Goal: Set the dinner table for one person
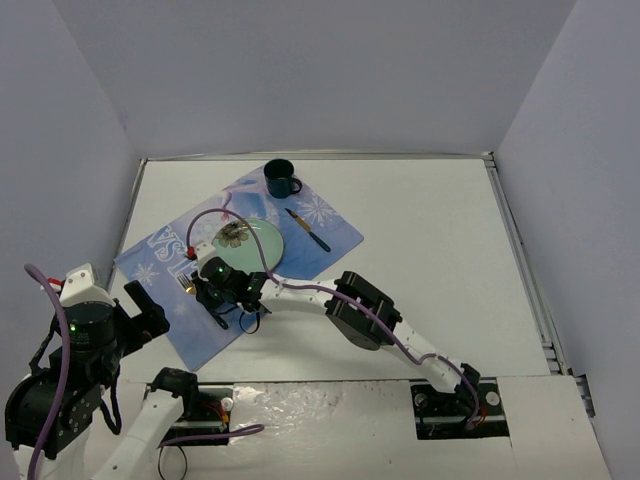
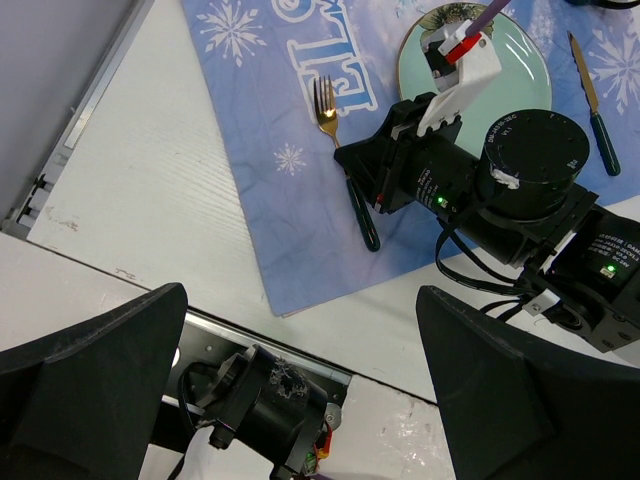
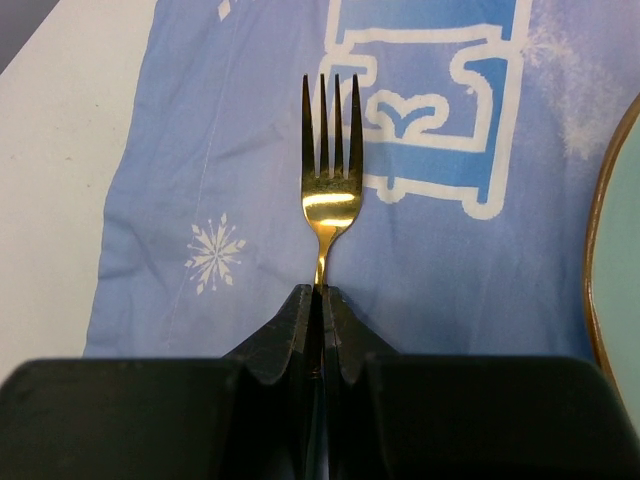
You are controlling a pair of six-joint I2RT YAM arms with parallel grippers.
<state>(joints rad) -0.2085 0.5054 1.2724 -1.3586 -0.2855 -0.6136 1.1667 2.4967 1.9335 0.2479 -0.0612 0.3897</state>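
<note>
2 white arms (image 1: 300,292) with black joints (image 1: 357,308), black fingers (image 3: 285,335), purple cables (image 1: 400,346), green lights (image 1: 214,268)

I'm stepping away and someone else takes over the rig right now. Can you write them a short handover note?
Grippers: the left gripper has its jaws wide open and empty, above the near left part of the dinner table. The right gripper has its jaws shut on the fork, tines over the ELSA placemat, left of the plate.
Placed on the placemat: plate, knife to its right, mug at the far corner.
Left to do: release the fork beside the plate and draw back. I cannot tell whether it already rests on the mat.
</note>
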